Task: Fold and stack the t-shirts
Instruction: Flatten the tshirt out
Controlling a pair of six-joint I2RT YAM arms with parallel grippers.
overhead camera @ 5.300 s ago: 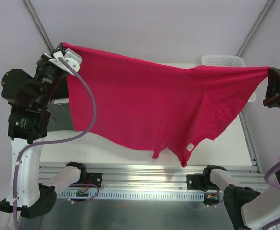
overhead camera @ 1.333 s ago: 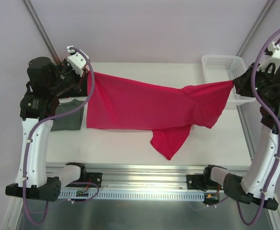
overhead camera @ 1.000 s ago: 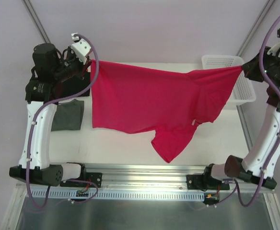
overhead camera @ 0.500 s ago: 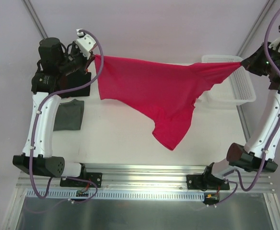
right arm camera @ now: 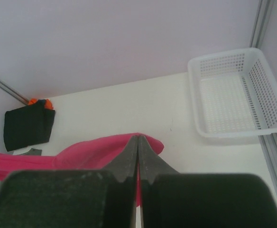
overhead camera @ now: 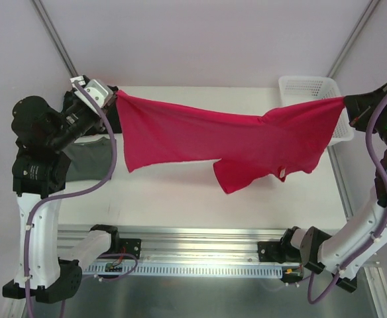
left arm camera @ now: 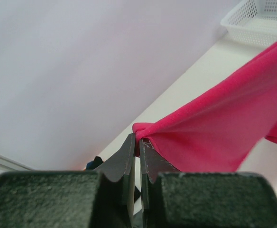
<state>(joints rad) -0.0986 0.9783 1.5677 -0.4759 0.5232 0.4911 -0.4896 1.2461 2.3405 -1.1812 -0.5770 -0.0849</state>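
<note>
Crimson-pink t-shirt (overhead camera: 226, 146) hangs stretched above the bench (overhead camera: 180, 205), spanning nine to three o'clock. The left end effector (overhead camera: 112, 98) and right end effector (overhead camera: 344, 101) are each clenched on a thin pinch of its edge.

Risk: the cloth may slip out under tension, and the drooping sleeve may tuck under when the shirt is lowered.

Count: one hanging shirt, one grey-green folded shirt (overhead camera: 87, 162), one black folded shirt (right arm camera: 27, 126), one mesh basket (overhead camera: 306, 78).

T-shirt (overhead camera: 200, 136) crimson-pink, plain — basket (overhead camera: 306, 84) white, perforated mesh; folded shirt (overhead camera: 87, 162) grey-green.
</note>
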